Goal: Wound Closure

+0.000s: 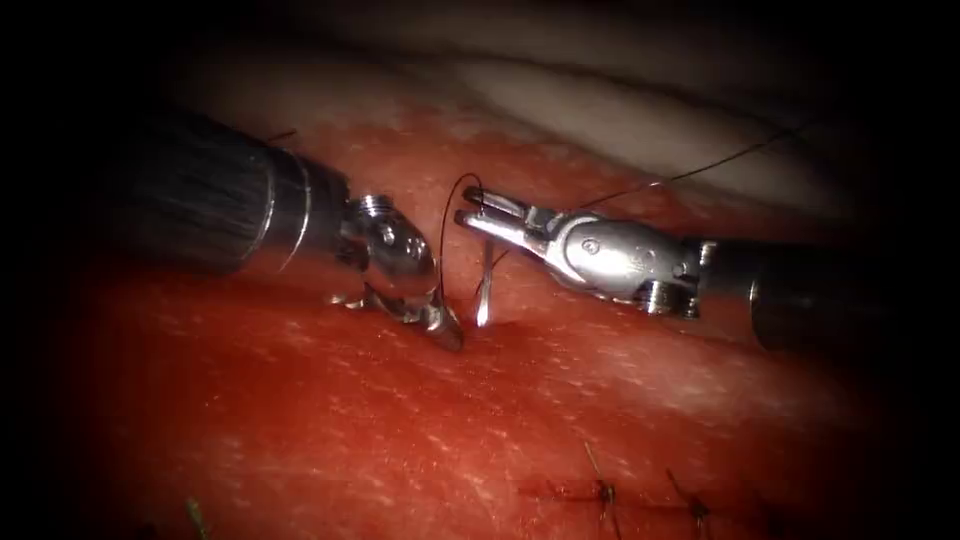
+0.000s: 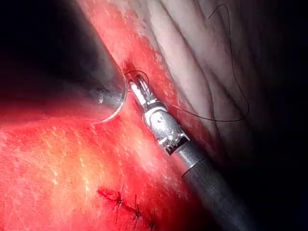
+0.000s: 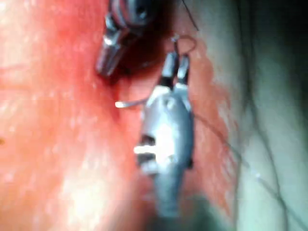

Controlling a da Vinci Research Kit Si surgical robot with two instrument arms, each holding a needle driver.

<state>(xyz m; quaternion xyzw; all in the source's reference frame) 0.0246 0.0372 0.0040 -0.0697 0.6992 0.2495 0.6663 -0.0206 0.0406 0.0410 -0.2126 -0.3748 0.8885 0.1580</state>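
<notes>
Standing nearly upright in the tissue [image 1: 300, 400], the needle [image 1: 484, 290] is showing between the two tools, its long axis vertical. The right tool [image 1: 470, 205] is hovering just above it, fingers slightly spread with the thread [image 1: 445, 225] looping at their tips. The left tool [image 1: 445, 325] is pressing the tissue just left of the needle, fingers seemingly together, holding nothing visible.

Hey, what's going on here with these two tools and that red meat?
Two surgical tools are stitching a cut in the tissue. The left tool presses its tip down on the tissue beside the needle, which stands in the tissue between the tools. The right tool has its fingers slightly apart around a loop of thread. Finished stitches sit lower down.
</notes>
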